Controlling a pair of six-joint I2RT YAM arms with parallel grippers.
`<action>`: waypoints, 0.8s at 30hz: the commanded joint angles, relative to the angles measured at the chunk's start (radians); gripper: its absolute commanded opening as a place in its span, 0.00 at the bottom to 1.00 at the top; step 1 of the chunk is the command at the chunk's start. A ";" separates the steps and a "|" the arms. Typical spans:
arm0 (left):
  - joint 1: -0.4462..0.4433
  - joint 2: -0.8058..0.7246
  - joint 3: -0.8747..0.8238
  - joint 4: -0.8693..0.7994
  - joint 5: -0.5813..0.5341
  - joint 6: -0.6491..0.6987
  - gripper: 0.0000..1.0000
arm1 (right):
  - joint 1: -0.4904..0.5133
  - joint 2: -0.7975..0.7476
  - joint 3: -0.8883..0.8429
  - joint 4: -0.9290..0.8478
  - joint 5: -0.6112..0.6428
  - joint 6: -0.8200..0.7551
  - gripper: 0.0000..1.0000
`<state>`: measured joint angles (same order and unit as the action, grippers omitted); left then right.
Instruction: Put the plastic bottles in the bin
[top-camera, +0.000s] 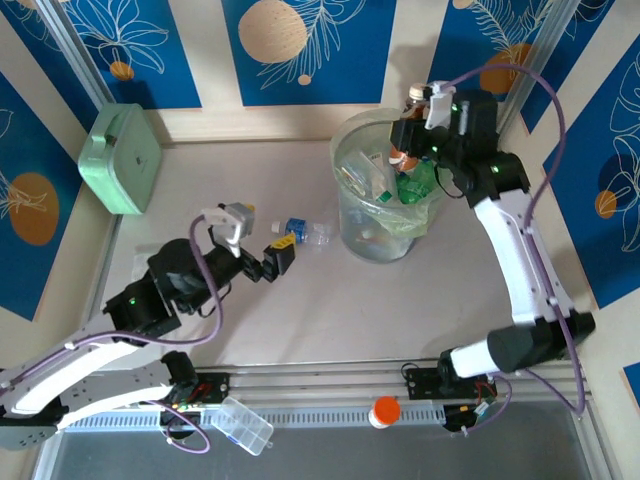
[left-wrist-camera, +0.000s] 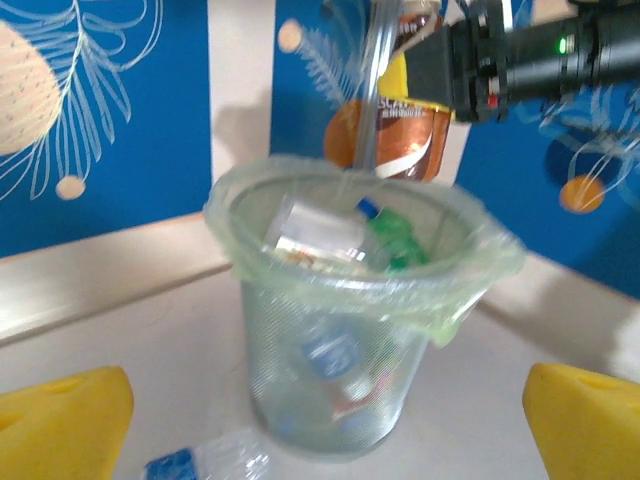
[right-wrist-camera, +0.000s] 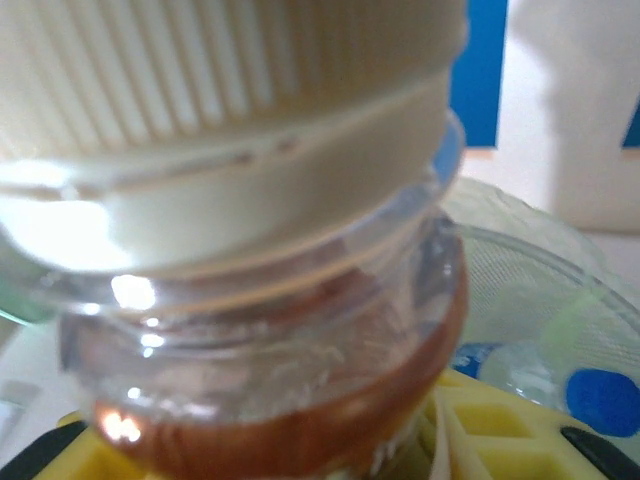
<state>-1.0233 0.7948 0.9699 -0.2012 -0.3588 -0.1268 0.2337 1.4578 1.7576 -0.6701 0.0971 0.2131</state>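
Observation:
The bin (top-camera: 385, 225), a translucent grey-green bucket with a liner, stands at the back right with several plastic bottles (top-camera: 400, 185) inside. Above its far rim my right gripper (top-camera: 415, 128) is shut on a brown-labelled bottle (top-camera: 417, 97) with a cream cap, seen close up in the right wrist view as the bottle (right-wrist-camera: 270, 300) against the yellow pads (right-wrist-camera: 500, 430). A clear bottle with a blue label (top-camera: 305, 232) lies on the table left of the bin. My left gripper (top-camera: 279, 257) is open just left of it, facing the bin (left-wrist-camera: 345, 330), the bottle (left-wrist-camera: 200, 465) well below its fingers (left-wrist-camera: 60, 420).
A mint green square box (top-camera: 122, 158) sits at the back left. An orange-capped jar (top-camera: 384, 411) and a clear compartment case (top-camera: 242, 425) lie on the rail at the near edge. Blue patterned walls close in the back and sides.

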 joint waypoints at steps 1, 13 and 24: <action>0.006 0.006 -0.016 -0.043 -0.070 0.052 0.99 | 0.017 0.063 0.093 -0.159 0.110 -0.095 0.33; 0.036 0.029 -0.048 -0.056 -0.077 0.066 0.99 | 0.049 0.249 0.128 -0.260 0.319 -0.207 0.45; 0.061 0.033 -0.032 -0.083 -0.086 0.052 0.99 | 0.063 0.241 0.175 -0.257 0.288 -0.170 0.73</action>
<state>-0.9760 0.8326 0.9161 -0.2749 -0.4248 -0.0765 0.2890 1.7123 1.8782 -0.9001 0.3820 0.0303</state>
